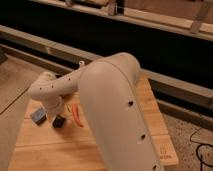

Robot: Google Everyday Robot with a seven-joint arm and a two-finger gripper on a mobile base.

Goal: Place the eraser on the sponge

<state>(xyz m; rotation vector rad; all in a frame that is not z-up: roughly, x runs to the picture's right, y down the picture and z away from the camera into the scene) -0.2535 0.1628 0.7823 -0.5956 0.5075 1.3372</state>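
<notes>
Eraser (59, 121) is showing as a small black block low over the left part of the wooden table (150, 112), and it is not lying on the sponge (38, 117). The blue-grey block is sitting flat on the wood just beside it, on the left side of the view, and the two are looking apart rather than touching. That closeness is helping: as I'm reading it, only a short carry sideways is lying between the eraser and the top of the sponge.

The gripper (54, 115) is hanging straight down from the bent wrist, right over the eraser and still above its top edge. The big white arm (112, 105) is curling round from the right to put it there. That upright pose is suiting a pinch from above on such a narrow block.

As for the jaws, I cannot tell whether they are standing apart or clamping, since the wrist is covering them. I also cannot tell whether the eraser is being held, or whether it is resting on the wood or hanging a little above it.

A thin orange-red curved object (76, 115) is lying just to the right of the eraser, close enough to be brushed if the gripper is swinging that way.
</notes>
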